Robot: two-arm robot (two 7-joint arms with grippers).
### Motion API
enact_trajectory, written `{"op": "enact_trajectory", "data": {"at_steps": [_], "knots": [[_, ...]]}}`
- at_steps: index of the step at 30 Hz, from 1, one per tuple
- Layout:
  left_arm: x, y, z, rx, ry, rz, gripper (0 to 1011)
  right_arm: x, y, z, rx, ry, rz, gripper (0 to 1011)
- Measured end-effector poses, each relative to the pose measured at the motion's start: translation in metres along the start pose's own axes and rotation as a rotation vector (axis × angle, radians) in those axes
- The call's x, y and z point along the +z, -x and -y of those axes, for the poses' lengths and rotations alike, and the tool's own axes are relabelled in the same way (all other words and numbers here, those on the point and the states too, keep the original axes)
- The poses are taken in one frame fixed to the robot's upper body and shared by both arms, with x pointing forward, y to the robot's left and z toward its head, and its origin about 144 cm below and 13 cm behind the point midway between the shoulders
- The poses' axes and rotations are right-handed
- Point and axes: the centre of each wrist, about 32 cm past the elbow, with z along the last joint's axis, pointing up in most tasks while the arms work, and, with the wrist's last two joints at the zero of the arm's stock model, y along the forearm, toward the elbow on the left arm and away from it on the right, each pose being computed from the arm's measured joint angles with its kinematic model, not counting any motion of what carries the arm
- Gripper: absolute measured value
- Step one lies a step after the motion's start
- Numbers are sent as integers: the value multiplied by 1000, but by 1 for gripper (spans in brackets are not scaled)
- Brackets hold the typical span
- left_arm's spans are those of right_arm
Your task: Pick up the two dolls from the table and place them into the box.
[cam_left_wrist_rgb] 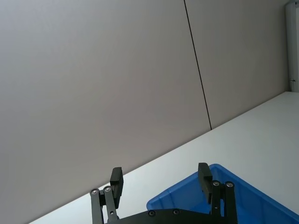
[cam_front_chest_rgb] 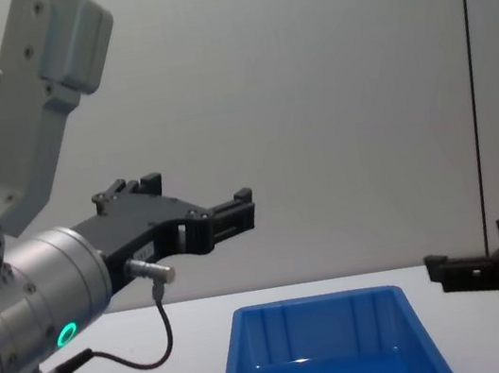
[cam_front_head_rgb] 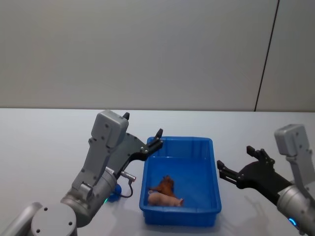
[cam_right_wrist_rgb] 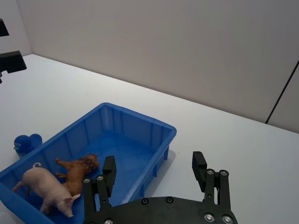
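Jaws spread and empty, we find the left gripper (cam_left_wrist_rgb: pixel 160 175) above the box's (cam_front_head_rgb: pixel 180 140) left rim and the right gripper (cam_right_wrist_rgb: pixel 154 162) off its right side. The brown animal doll (cam_front_head_rgb: pixel 166 185) lies inside beside a pink pig (cam_front_head_rgb: pixel 165 199); the blue toy (cam_front_head_rgb: pixel 112 195) sits on the table (cam_front_head_rgb: pixel 49 132) just left of the box.

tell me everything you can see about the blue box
The box is a bright blue, glossy, plastic-looking rectangular bin with sloping walls, a thick rim and vertical ribs inside. It stands upright and open on the white table, in front of the robot. At its near end lie a brown animal figure and a pink pig. The left tool hovers open above its far left corner, not touching it.
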Motion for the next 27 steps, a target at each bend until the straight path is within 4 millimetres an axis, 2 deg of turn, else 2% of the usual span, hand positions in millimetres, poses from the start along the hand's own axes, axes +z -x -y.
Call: {"op": "enact_trajectory", "data": {"at_steps": [12, 27], "knots": [[-8, -4, -14, 27, -59, -22, 1003, -2, -9, 9, -17, -11, -3, 1001], [-31, -18, -40, 48, -141, -90, 1003, -2, -12, 12, -24, -16, -4, 1001]]}}
